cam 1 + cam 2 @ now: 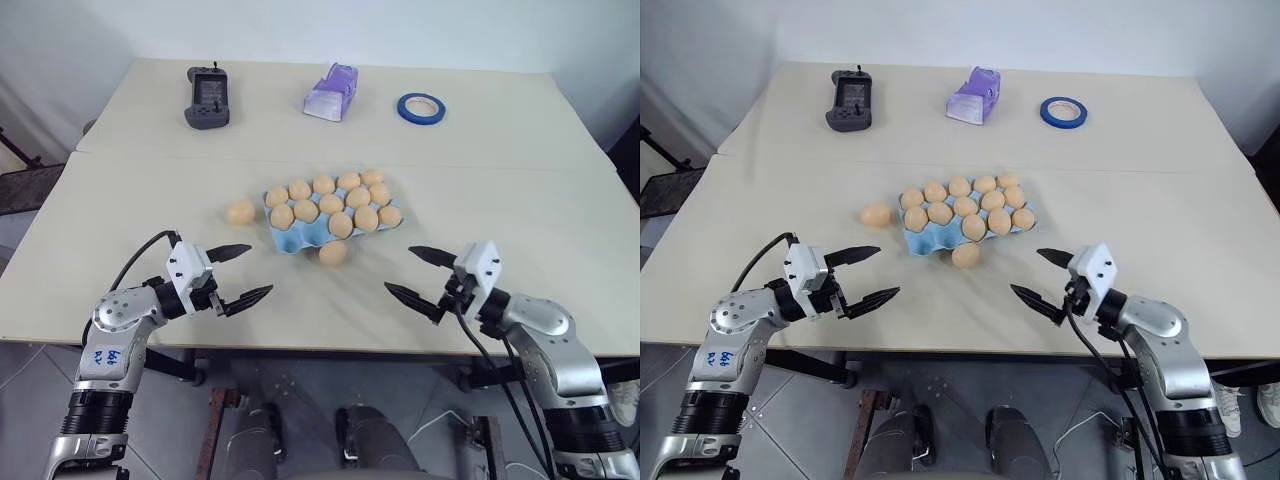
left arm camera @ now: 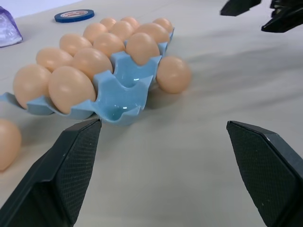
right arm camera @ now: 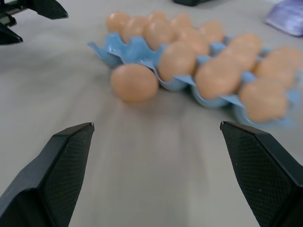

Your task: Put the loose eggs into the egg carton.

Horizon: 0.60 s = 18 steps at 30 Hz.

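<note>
The left pincer (image 1: pixel 243 273) hangs wide open over the near edge of the counter (image 1: pixel 520 200), holding nothing and touching nothing; its two black fingers (image 2: pixel 71 165) taper to points and carry a fine cross-hatched grip on their inner faces. The right pincer (image 1: pixel 420 272) is spread just as wide and is likewise empty, its tips aimed inward toward the left one.

Between and a little beyond them sits the egg carton (image 1: pixel 285 238), a light blue moulded tray with rounded cups and a wavy, bumpy rim. Most cups hold matte tan-orange eggs; the two cups at its near left corner (image 2: pixel 124 90) are bare, their insides smooth and faintly shiny. One loose egg (image 1: pixel 333 253) lies on the counter touching the carton's near edge, and another loose egg (image 1: pixel 240 212) rests just off its left side.

The counter is a pale, smooth beige surface. At its far side lie a dark grey handheld controller (image 1: pixel 208 98), a crinkled lilac plastic packet (image 1: pixel 332 91) and a flat blue ring of tape (image 1: pixel 421 107).
</note>
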Tool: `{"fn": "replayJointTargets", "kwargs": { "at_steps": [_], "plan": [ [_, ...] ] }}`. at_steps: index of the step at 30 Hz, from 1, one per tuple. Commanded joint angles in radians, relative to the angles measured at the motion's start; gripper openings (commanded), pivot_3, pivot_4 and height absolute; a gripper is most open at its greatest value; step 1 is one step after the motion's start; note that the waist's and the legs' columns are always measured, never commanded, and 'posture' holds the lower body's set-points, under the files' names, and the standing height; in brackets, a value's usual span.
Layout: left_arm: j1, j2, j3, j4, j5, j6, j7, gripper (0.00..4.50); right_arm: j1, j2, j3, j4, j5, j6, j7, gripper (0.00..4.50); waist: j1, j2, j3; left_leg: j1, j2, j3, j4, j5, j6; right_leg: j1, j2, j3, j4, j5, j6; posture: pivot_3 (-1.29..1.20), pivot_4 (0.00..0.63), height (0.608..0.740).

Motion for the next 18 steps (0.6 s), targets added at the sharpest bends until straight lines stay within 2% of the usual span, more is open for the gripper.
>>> {"fn": "replayJointTargets", "kwargs": {
  "at_steps": [1,10,18],
  "plan": [
    [0.025,0.006,0.021,-0.05,-0.011,-0.015,0.007,4.5,-0.073,0.042,0.084,0.012,-0.041,0.082,-0.041,4.47,0.0,0.0,0.0,0.0,0.0,0.0,0.0,0.0,0.0,0.0,0.0,0.0,0.0,0.0,0.0,0.0,0.15,0.74],
    [0.091,0.003,0.031,-0.121,-0.017,0.007,0.037,4.5,-0.206,0.206,0.216,0.139,-0.148,0.113,-0.137,4.47,-0.003,0.0,0.0,-0.001,0.0,0.001,-0.003,0.0,0.0,-0.002,0.0,0.0,-0.001,-0.001,-0.001,0.0,0.15,0.74],
    [0.116,0.003,0.037,-0.157,-0.021,0.022,0.058,4.5,-0.253,0.305,0.232,0.22,-0.207,0.103,-0.218,4.47,-0.004,0.0,0.0,-0.001,0.0,0.001,-0.003,0.0,-0.001,-0.002,0.0,0.0,0.0,-0.001,-0.001,0.0,0.15,0.74]
  ]
}}
